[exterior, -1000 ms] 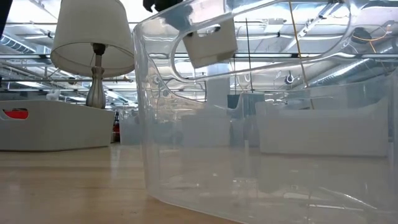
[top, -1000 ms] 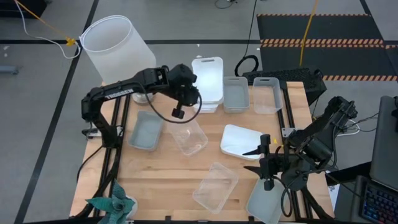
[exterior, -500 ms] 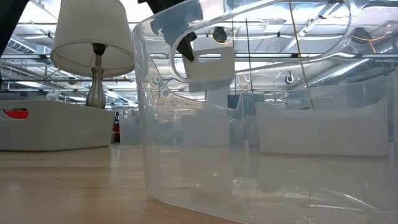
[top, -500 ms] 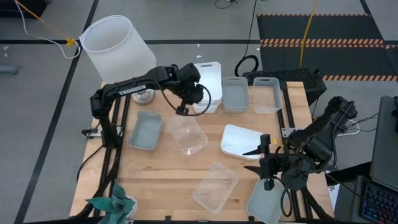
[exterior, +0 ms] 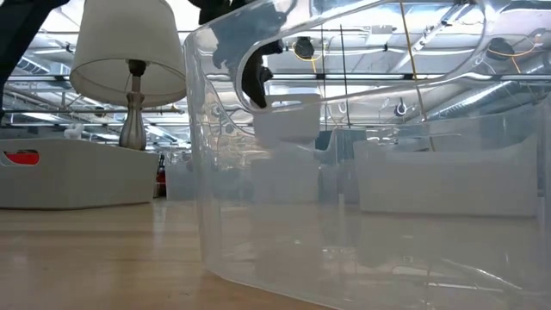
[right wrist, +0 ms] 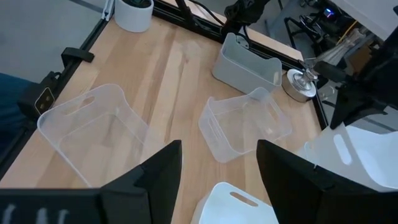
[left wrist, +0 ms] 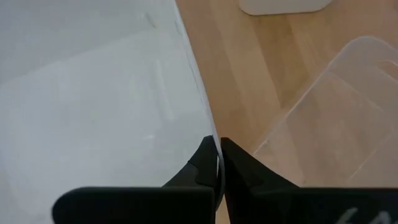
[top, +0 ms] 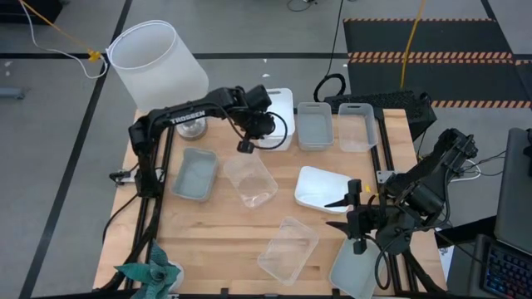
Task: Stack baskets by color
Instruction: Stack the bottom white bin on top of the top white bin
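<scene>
Beside the lampshade (top: 158,62), clear baskets (top: 250,179).

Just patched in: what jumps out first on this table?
The left gripper is shut on the rim of a white basket at the table's far edge, beside a grey basket. The big lampshade looms at the far left corner. The right gripper waits open near the front right, over another white basket.

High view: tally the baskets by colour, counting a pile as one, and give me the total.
White: 2, the white pile at the far edge and the white basket near the right arm.
Grey: 2, the grey baskets.
Clear: 3, the clear baskets.
Colour hard to tell: 1, the pale basket under the right arm.
Total: 8.
</scene>
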Robot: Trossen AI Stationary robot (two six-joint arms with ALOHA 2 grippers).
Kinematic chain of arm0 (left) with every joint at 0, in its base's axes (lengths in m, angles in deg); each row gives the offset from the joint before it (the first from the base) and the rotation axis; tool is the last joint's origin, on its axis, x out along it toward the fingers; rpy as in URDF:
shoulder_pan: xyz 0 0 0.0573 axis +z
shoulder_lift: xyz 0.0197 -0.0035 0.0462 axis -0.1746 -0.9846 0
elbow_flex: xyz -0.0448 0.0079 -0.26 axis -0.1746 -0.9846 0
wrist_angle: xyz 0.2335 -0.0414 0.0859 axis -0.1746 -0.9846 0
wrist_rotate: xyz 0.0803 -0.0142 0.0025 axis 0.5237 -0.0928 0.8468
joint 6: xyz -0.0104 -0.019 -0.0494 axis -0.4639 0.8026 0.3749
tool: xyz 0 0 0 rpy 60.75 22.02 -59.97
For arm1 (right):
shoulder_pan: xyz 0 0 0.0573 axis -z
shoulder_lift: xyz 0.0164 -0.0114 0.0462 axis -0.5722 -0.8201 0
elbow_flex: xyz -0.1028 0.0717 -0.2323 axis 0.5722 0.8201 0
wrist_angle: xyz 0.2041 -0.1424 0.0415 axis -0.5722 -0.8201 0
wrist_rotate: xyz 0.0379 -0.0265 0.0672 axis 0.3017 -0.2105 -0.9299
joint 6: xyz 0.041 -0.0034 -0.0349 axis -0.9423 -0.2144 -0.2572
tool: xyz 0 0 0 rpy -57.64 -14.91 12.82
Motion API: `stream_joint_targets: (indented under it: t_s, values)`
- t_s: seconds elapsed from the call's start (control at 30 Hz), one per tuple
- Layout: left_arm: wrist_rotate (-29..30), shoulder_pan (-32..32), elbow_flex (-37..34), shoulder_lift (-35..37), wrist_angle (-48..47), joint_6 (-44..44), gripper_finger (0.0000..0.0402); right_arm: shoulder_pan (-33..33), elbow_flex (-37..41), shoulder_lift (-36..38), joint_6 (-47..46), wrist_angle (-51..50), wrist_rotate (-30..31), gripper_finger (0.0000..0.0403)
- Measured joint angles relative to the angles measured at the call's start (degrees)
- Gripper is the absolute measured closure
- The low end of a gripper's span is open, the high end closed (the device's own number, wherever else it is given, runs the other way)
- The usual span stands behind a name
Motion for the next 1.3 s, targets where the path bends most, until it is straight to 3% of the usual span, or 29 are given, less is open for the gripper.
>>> stream_joint_targets:
  t_s: [0.37, 0.67, 1.3]
  values:
    - [-0.15, 0.36, -4.06, -0.47, 1.29, -2.56, 0.0396, 0.0, 0.0, 0.02, -1.25, -1.35, -0.02, 0.0202]
    - [-0.05, 0.77, -7.06, -0.41, 7.64, -3.87, 0.0397, 0.0, 0.0, 0.02, -1.25, -1.35, -0.02, 0.0202]
    - [0.94, 2.57, -7.23, -0.39, 7.28, -4.73, 0.0386, 0.0, 0.0, 0.02, -1.25, -1.33, -0.02, 0.0202]
